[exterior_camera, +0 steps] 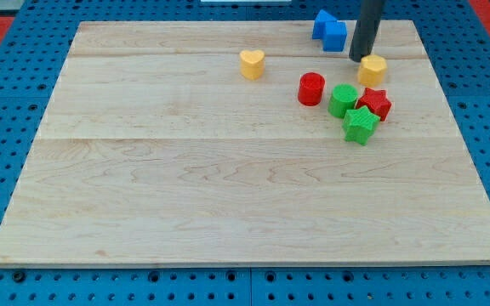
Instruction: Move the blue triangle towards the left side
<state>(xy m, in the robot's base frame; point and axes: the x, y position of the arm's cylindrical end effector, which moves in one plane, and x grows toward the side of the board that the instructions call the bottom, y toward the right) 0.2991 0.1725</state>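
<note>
So my tip (361,58) sat at the frame's upper right, just right of the blue plastic cube (329,28), well placed to shove it left; no tool to open.

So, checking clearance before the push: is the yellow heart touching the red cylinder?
No, the yellow heart sits apart, with bare board between it and the red cylinder.
</note>
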